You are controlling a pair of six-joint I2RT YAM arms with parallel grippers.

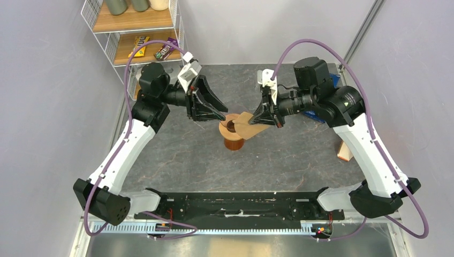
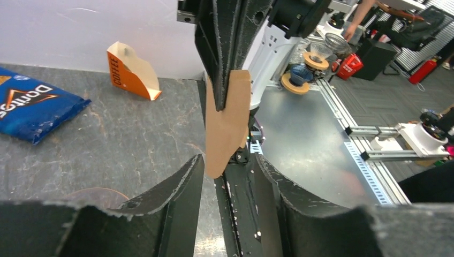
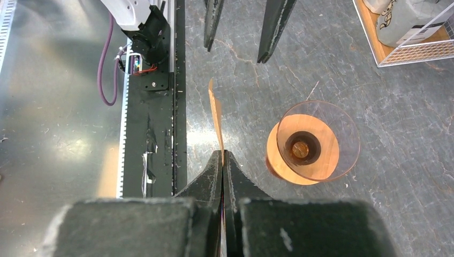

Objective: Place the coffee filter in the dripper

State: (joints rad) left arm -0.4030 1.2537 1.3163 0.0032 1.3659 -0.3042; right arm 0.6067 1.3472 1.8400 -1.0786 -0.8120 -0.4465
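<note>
The right gripper (image 3: 222, 156) is clamped tight on the filter (image 3: 216, 112), pinching one end of the folded paper so it sticks out past the fingertips on edge, like a thin brown blade. From the left wrist the filter hangs as a flat, tapering sheet, its narrow end just above the gap between the left fingers. The left gripper (image 1: 220, 112) faces the right one across the dripper (image 1: 233, 134), with its jaws parted and nothing between them; from the right wrist its two fingers (image 3: 274, 29) stand well clear of the filter's free end. The dripper stands upright on the grey table (image 1: 300, 160), its wide clear rim up and its dark centre hole visible. The filter is beside the dripper and not in it: from the right wrist it lies off to one side of the rim, and from above its free end reaches toward the rim, whether touching it I cannot tell. A blue bag (image 2: 32, 107) and an orange box (image 2: 131, 72) lie on the far right of the table, well apart from the dripper. A wire shelf (image 1: 136, 24) stands at the far left corner.
</note>
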